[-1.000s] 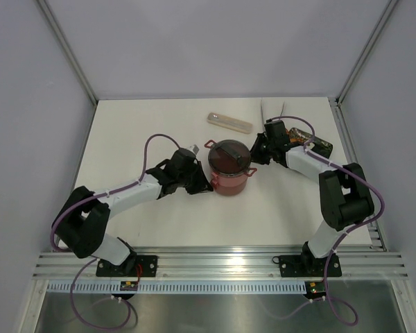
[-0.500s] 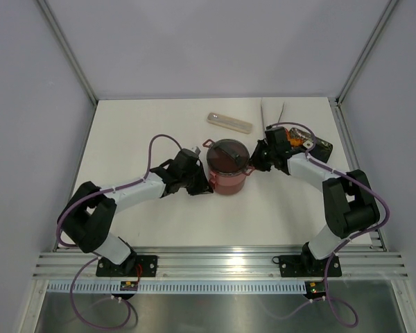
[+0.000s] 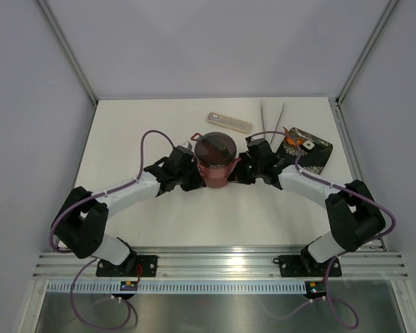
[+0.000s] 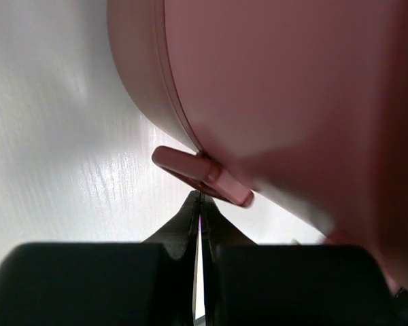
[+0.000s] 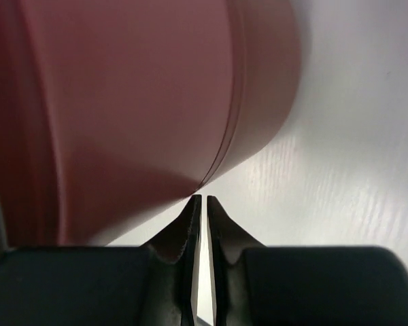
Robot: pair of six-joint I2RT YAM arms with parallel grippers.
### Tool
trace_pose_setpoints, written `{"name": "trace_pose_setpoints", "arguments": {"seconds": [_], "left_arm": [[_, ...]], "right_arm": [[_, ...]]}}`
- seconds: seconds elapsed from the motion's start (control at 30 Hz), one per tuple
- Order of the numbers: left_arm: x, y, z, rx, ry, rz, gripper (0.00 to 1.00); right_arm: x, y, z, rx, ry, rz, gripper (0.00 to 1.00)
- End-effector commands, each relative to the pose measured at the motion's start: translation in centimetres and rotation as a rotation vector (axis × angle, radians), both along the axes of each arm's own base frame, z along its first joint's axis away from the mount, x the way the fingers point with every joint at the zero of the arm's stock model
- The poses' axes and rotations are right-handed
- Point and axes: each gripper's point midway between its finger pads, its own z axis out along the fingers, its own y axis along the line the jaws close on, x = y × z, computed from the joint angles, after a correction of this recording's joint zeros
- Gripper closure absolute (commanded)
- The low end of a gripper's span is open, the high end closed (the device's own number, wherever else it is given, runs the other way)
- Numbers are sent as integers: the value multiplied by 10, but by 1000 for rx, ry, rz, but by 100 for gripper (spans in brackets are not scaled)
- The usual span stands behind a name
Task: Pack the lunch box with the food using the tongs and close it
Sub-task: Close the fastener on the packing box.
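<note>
The maroon lunch box (image 3: 215,161) stands stacked in mid-table with a dark lid on top, a red latch (image 3: 195,137) jutting from its far left. My left gripper (image 3: 196,179) is shut and empty, its tips (image 4: 200,197) touching a pink latch (image 4: 204,175) on the box's wall (image 4: 292,81). From the other side my right gripper (image 3: 239,173) presses its tips (image 5: 200,198) against the maroon wall (image 5: 122,102), nearly shut with only a thin slit, holding nothing. The silver tongs (image 3: 272,111) lie at the back. Orange food (image 3: 292,138) sits on the black tray.
A black patterned tray (image 3: 312,154) lies right of the box, behind my right forearm. The long beige cutlery case (image 3: 229,122) rests just beyond the box. Metal frame rails run along the table's near edge.
The lunch box has slid left and away from the arms, both grippers staying against its sides. My right arm swung left off the tray, uncovering the tray and the tongs.
</note>
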Motion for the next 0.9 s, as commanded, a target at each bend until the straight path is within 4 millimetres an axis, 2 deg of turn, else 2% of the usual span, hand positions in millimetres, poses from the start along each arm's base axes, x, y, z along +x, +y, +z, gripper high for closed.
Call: {"name": "trace_pose_setpoints", "arguments": {"seconds": [0.0, 0.03, 0.13, 0.23, 0.3, 0.33, 0.37, 0.4, 0.43, 0.47, 0.5, 0.53, 0.57, 0.6, 0.63, 0.67, 0.7, 0.73, 0.77, 0.8, 0.83, 0.87], "left_arm": [[24, 4, 50, -30, -156, 46, 100], [18, 12, 54, -15, -157, 48, 100], [19, 39, 52, 46, -165, 121, 100], [22, 61, 62, 58, -186, 184, 100], [27, 74, 70, 63, -206, 223, 100], [27, 79, 71, 70, -207, 232, 100], [28, 82, 72, 73, -209, 239, 100], [29, 87, 74, 75, -213, 250, 100], [29, 89, 74, 76, -212, 256, 100], [31, 92, 76, 78, -215, 265, 100], [30, 94, 76, 81, -213, 266, 100], [31, 96, 77, 84, -216, 270, 100], [31, 97, 78, 84, -218, 273, 100], [31, 99, 79, 87, -219, 279, 100], [31, 101, 80, 86, -222, 281, 100], [31, 102, 81, 88, -222, 284, 100], [30, 104, 79, 91, -217, 287, 100], [30, 105, 81, 91, -220, 289, 100], [30, 106, 81, 90, -221, 290, 100], [29, 108, 81, 92, -218, 292, 100], [28, 108, 82, 92, -221, 291, 100], [28, 110, 82, 91, -222, 294, 100]], "right_arm": [[-3, 5, 22, 41, -54, -9, 87], [1, -9, 20, -18, -74, -60, 87], [16, -31, 26, -32, -88, -115, 87], [37, -52, 32, -44, -102, -173, 86], [50, -55, 43, -36, -130, -187, 85], [55, -58, 40, -45, -126, -189, 85], [65, -57, 51, -36, -150, -190, 85], [72, -57, 53, -38, -157, -190, 85], [79, -57, 46, -41, -140, -189, 85], [91, -55, 54, -28, -160, -191, 85], [100, -53, 43, -30, -144, -186, 85], [106, -48, 43, -11, -145, -167, 85], [120, -44, 52, 12, -163, -163, 85], [130, -39, 39, 20, -143, -146, 85], [134, -30, 39, 52, -138, -114, 84], [147, -22, 50, 76, -168, -99, 84], [152, -17, 49, 89, -159, -84, 84], [155, -8, 33, 113, -119, -44, 83], [162, 1, 41, 142, -134, -19, 83], [168, 8, 35, 176, -140, 9, 83], [162, 20, 40, 236, -138, 69, 82], [161, 23, 38, 253, -130, 86, 82]]}}
